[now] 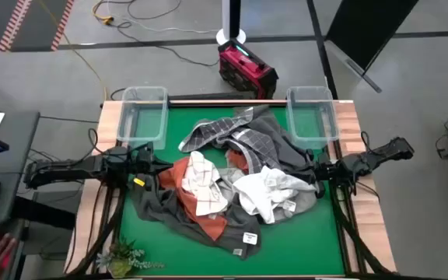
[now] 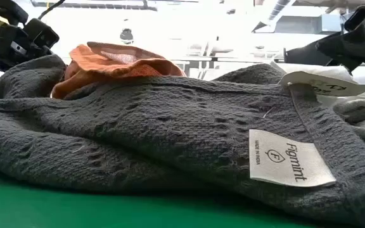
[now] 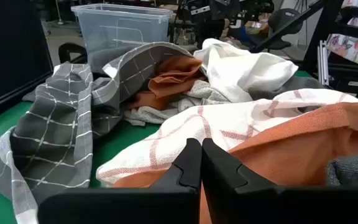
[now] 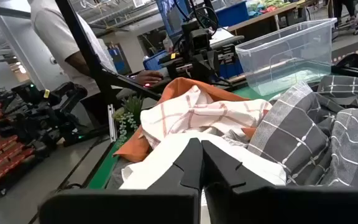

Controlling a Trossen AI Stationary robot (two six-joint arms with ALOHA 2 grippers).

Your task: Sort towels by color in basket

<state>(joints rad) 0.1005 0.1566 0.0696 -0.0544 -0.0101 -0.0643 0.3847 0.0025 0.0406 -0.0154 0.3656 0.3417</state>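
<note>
Several soft cloth towels (image 1: 232, 183) lie heaped mid-table on the green mat (image 1: 317, 241), limp and light, best pinched at a loose edge or corner, while the left gripper (image 1: 148, 162) and right gripper (image 1: 315, 169) flank them, fingers closed and empty.

The left arm (image 1: 84, 166) and the right arm (image 1: 364, 162) are both black and thin, with black cables, and the left arm has a small yellow mark.
</note>
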